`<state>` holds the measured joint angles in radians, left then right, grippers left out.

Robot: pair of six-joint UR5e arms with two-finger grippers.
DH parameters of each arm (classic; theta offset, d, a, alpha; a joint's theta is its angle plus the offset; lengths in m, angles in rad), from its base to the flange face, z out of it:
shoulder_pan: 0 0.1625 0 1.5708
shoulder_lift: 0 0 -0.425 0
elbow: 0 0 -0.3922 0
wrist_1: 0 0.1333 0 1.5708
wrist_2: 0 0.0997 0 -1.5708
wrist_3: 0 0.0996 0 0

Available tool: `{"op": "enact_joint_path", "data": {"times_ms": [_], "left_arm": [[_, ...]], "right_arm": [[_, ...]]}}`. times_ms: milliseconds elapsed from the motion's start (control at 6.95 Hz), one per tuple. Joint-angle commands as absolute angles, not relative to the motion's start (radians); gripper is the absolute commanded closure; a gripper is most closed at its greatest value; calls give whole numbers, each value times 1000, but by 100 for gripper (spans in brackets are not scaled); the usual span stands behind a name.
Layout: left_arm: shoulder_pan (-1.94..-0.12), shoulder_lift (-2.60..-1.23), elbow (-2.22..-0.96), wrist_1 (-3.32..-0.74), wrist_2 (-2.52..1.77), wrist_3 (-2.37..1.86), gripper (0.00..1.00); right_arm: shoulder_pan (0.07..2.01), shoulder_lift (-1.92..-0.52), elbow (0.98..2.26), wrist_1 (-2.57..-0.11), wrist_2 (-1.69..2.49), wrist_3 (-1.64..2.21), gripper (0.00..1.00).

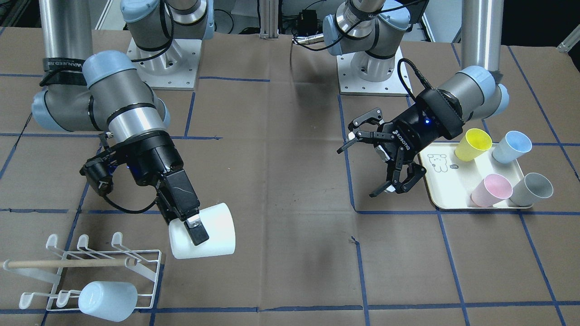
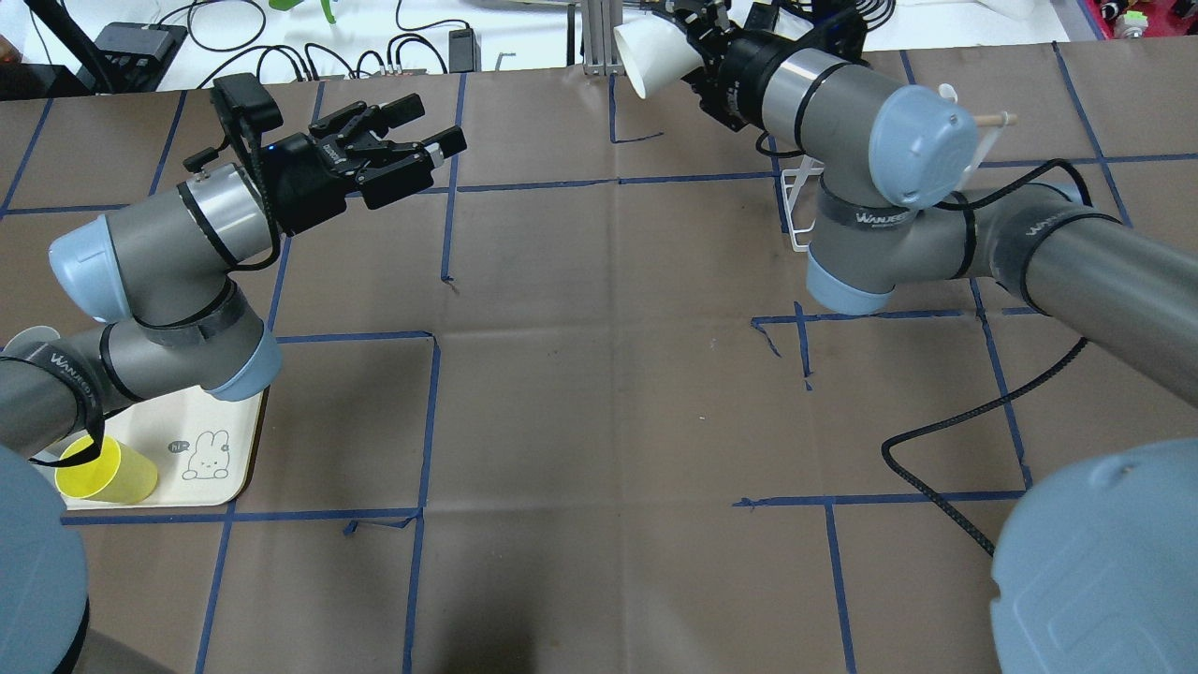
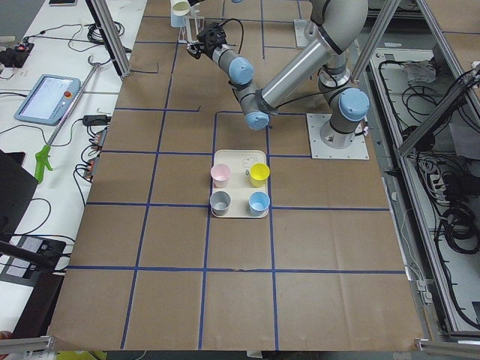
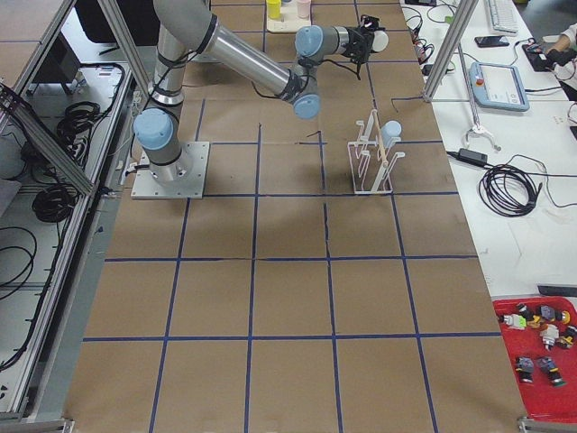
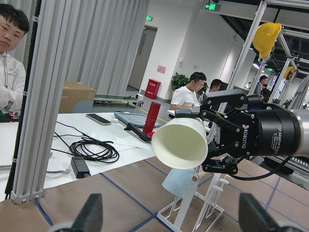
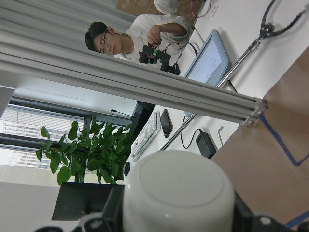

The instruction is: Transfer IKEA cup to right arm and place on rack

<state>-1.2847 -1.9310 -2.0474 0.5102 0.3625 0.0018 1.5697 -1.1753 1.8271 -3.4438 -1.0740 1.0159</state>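
White cup (image 1: 217, 226), clamped in right tool (image 1: 195, 228), lies horizontal, mouth facing open left tool (image 1: 367, 163).

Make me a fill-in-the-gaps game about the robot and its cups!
1. The right gripper grips the held cup, whose colour is ____.
2. The tray has ____ cups standing on it.
3. The left gripper is open and holds ____.
4. The rack carries one hung cup, coloured light ____.

Missing words: white; four; nothing; blue.
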Motion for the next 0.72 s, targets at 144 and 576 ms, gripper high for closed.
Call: {"op": "enact_joint_path", "data": {"times_ms": [144,576], "left_arm": [[-1288,-1931,-1851,224,518,-2,2],[-1345,-1918,-1654,-195,833,2,1]], "right_arm": [[1461,-1210,1827,-3432,-1176,291,64],[1324,-1197,1824,-3433,-1195,-65,67]]}}
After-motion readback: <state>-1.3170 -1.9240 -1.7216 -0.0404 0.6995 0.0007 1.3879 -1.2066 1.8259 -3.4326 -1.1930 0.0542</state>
